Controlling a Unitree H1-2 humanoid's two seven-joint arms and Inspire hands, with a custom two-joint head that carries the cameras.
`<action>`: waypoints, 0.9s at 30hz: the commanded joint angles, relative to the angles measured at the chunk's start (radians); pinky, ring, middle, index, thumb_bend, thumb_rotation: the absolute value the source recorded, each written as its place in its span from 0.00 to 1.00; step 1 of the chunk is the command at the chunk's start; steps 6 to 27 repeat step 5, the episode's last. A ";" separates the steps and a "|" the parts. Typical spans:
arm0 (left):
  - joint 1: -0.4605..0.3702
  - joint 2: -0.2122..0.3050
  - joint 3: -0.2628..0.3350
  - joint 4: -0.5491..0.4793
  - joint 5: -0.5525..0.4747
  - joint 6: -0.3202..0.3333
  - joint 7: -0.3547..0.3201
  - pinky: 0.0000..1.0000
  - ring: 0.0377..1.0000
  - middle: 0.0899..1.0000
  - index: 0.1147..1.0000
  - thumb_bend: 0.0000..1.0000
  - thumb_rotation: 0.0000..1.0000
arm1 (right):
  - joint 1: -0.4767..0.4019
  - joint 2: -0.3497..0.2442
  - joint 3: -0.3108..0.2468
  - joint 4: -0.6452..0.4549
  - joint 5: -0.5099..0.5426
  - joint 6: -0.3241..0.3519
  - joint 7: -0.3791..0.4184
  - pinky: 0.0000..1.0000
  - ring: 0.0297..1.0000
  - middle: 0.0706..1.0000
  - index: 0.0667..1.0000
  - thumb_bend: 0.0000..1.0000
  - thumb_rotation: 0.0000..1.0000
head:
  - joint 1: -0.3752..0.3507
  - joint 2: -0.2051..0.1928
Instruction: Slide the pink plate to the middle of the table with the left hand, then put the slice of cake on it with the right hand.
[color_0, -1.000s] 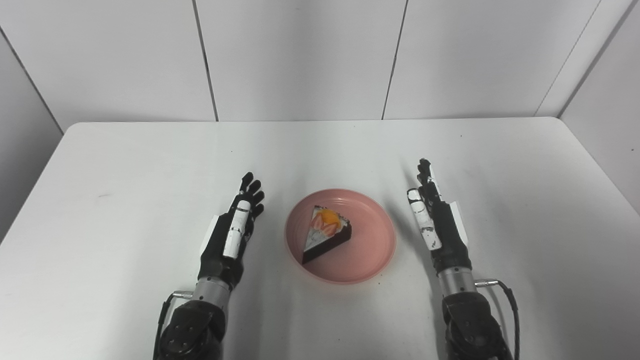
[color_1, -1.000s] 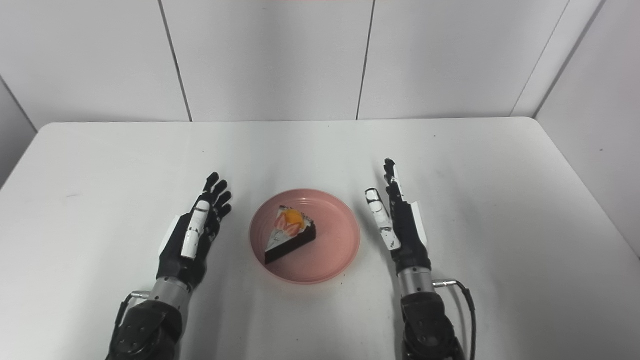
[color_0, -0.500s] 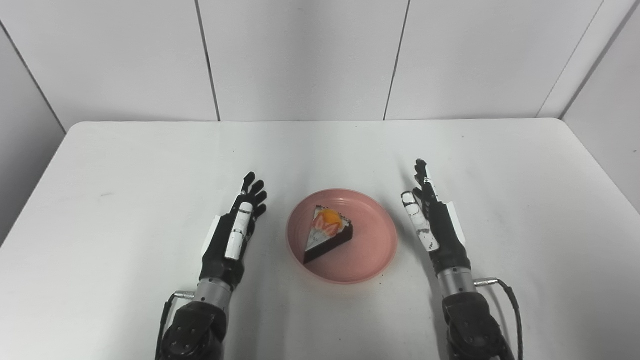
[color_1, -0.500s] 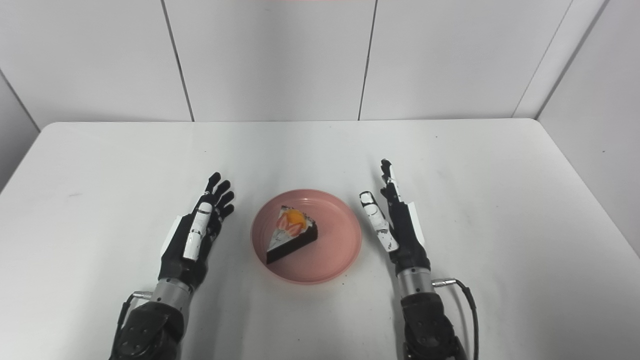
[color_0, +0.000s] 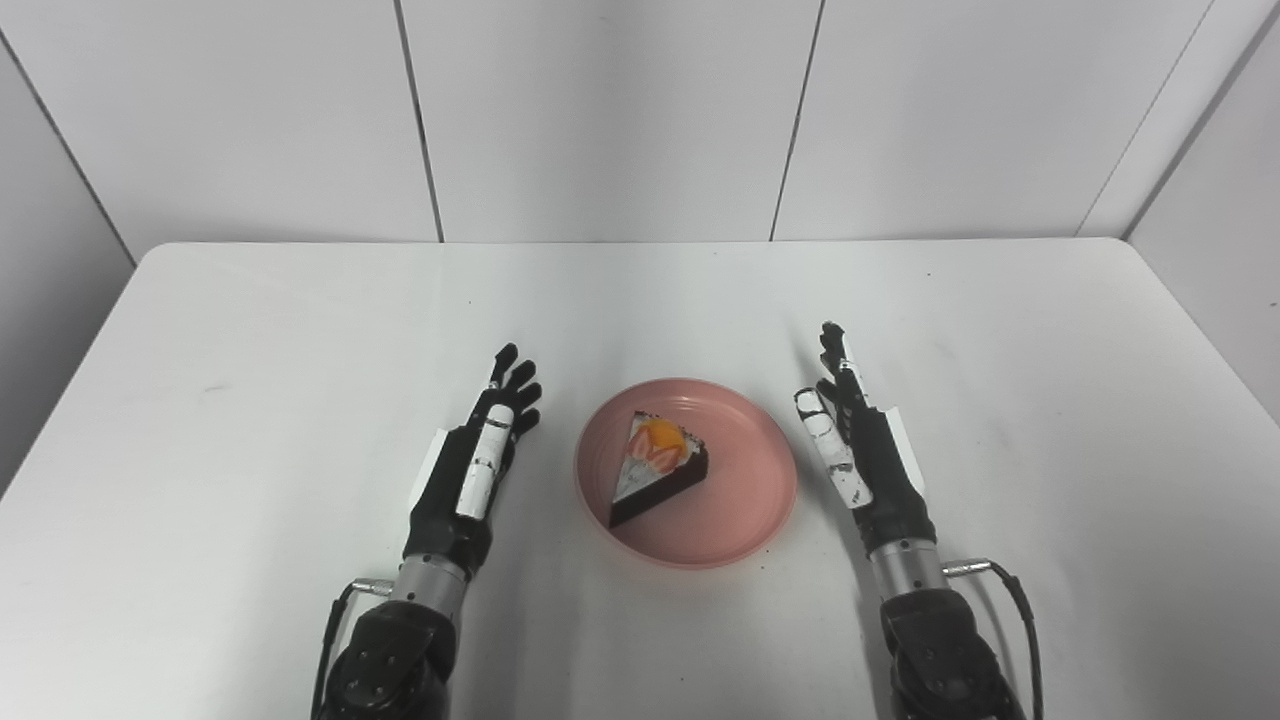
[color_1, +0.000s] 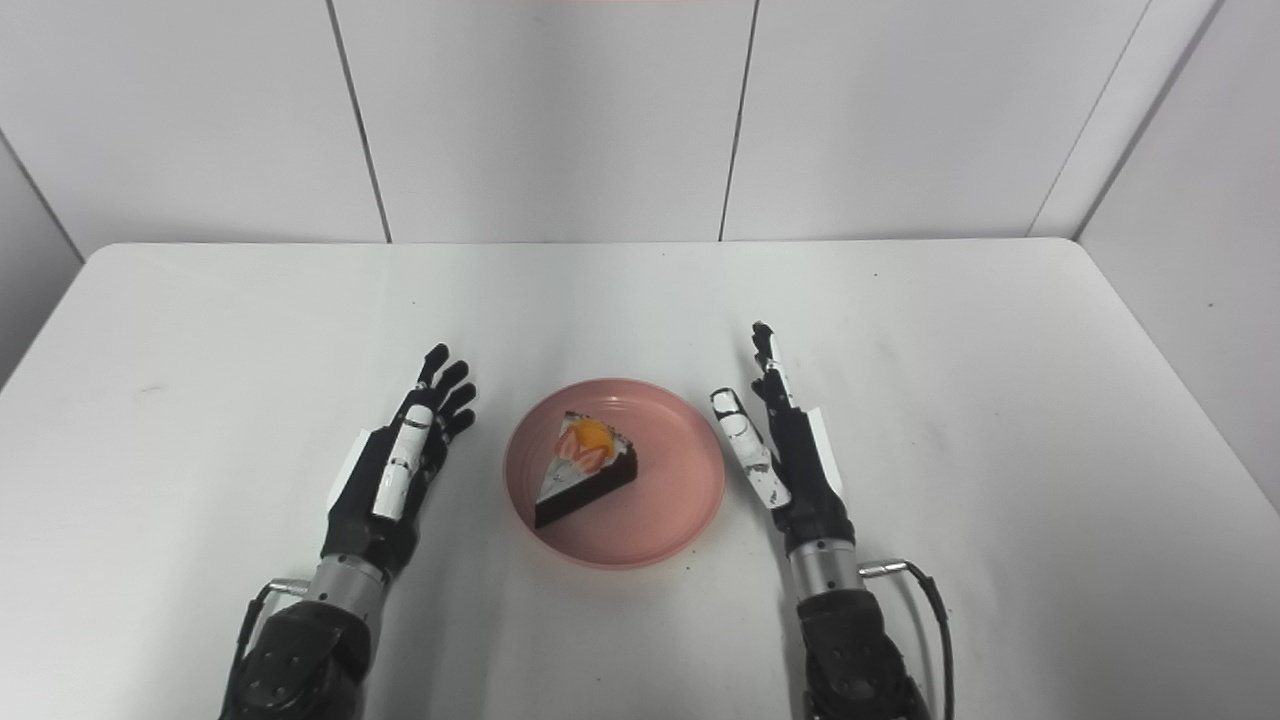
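A pink plate (color_0: 745, 500) lies near the middle of the white table (color_0: 640, 300). On it sits a wedge of chocolate cake (color_0: 655, 478) with white icing, strawberry and an orange piece on top. My left hand (color_0: 476, 470) rests open on the table just left of the plate, fingers stretched forward and apart from the rim. To the plate's right my right hand (color_0: 865, 455) is open too, edge-on, thumb close to the rim, holding nothing.
White wall panels (color_0: 600, 110) rise right behind the table's far edge. A thin black cable (color_0: 1015, 590) loops off my right wrist. The table's left and right edges fall off beyond each arm.
The whole picture has drifted slightly to the right, so the camera moved. My right hand has edged a little closer to the plate's rim. Plate, cake and left hand stay put.
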 joint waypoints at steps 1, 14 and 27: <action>-0.009 -0.005 -0.013 0.020 0.008 0.032 -0.006 0.95 0.95 0.97 0.98 0.39 1.00 | -0.008 0.000 0.004 -0.032 0.006 -0.018 -0.006 0.97 1.00 1.00 1.00 0.36 1.00 | 0.001 -0.002; -0.008 -0.005 -0.014 0.018 0.006 0.033 -0.008 0.95 0.95 0.97 0.98 0.38 1.00 | -0.005 0.000 0.011 -0.039 0.001 -0.007 -0.007 0.97 1.00 1.00 1.00 0.35 1.00 | 0.002 -0.006; -0.008 -0.005 -0.014 0.018 0.006 0.033 -0.008 0.95 0.95 0.97 0.98 0.38 1.00 | -0.005 0.000 0.011 -0.039 0.001 -0.007 -0.007 0.97 1.00 1.00 1.00 0.35 1.00 | 0.002 -0.006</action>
